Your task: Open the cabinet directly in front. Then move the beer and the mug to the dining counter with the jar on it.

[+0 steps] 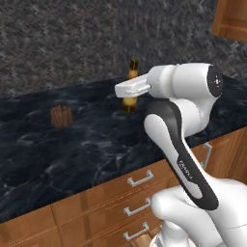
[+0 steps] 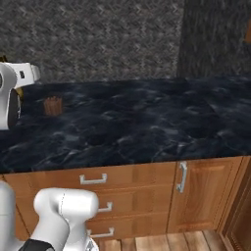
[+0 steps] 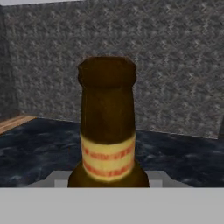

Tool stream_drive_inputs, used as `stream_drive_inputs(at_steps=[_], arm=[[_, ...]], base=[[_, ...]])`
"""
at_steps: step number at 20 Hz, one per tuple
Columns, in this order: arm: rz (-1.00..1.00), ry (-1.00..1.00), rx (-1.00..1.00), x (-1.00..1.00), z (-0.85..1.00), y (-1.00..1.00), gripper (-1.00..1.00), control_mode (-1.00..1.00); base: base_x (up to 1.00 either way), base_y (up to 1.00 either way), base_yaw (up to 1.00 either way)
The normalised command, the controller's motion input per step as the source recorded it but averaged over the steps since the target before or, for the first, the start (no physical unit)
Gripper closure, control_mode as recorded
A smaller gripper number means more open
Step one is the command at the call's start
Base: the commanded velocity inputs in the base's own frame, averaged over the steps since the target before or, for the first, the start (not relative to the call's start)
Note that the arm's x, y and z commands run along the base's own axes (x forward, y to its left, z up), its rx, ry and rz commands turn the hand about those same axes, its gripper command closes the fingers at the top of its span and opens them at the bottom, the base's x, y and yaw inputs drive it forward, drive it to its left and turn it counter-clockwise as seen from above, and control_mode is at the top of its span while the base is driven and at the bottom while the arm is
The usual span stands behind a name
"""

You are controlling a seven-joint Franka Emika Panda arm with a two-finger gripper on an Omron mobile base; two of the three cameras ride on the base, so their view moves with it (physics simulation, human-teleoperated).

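The beer [image 1: 132, 67], a slim brown bottle with a pale yellowish label, stands upright over the back of the dining counter [image 1: 96, 144], and my gripper [image 1: 129, 92] is shut on its body. In the hand view the beer [image 3: 107, 131] stands close in front of the camera, between the jaws. I cannot tell whether its base touches the black marble top. The ribbed brown jar [image 1: 61, 116] [image 2: 53, 105] stands on the same top, well to the left of the bottle. The mug is out of view.
A dark speckled wall [image 1: 72, 38] rises behind the counter. Wooden drawers [image 2: 93, 180] and a door [image 2: 206, 193] with silver handles sit under the marble top. A corner of reddish-brown cabinet wood [image 1: 232, 19] hangs at the upper right.
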Motion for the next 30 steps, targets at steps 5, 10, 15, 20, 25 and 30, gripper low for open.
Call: stream_drive_inputs(at_steps=[5, 10, 15, 20, 25, 30], arm=[[0.0, 0.0, 0.0, 0.0, 0.0, 0.0, 1.0, 1.0], [0.0, 0.0, 0.0, 0.0, 0.0, 0.0, 1.0, 1.0], [0.0, 0.0, 0.0, 0.0, 0.0, 0.0, 1.0, 1.0], [0.01, 0.3, 0.0, 0.39, -0.59, 0.0, 1.0, -1.0], [0.07, 0.41, 0.0, 0.36, -0.75, -0.07, 1.0, -1.0], [0.1, 0.21, -0.06, 0.26, -0.73, 0.01, 1.0, -1.0]], base=[[0.21, 0.0, -0.16], [0.19, 0.0, 0.0], [0.4, 0.0, 0.0], [0.0, 0.0, 0.0], [0.0, 0.0, 0.0], [0.0, 0.0, 0.0]])
